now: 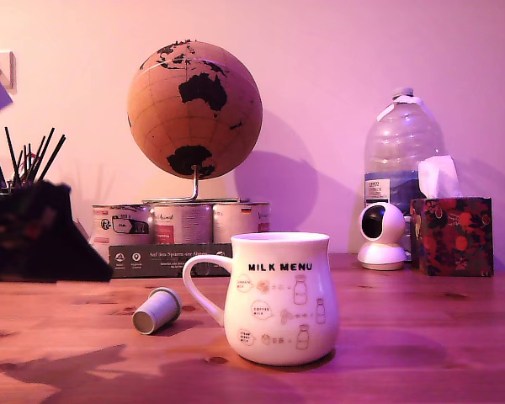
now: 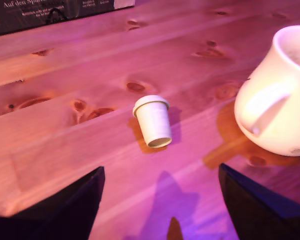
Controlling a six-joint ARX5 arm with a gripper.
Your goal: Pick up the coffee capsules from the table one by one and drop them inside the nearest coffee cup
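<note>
Lying on its side on the table (image 1: 421, 337), the single coffee capsule (image 2: 153, 121) rests near the handle side of the one coffee cup (image 1: 284, 296), apart from it, at the exterior view's left of the cup. Nothing has been dropped in so far as the pictures show, though the cup's interior is not visible. The gripper (image 2: 162, 210) hovers short of the capsule, its two fingers spread wide and holding nothing; pick-up and drop both remain.
</note>
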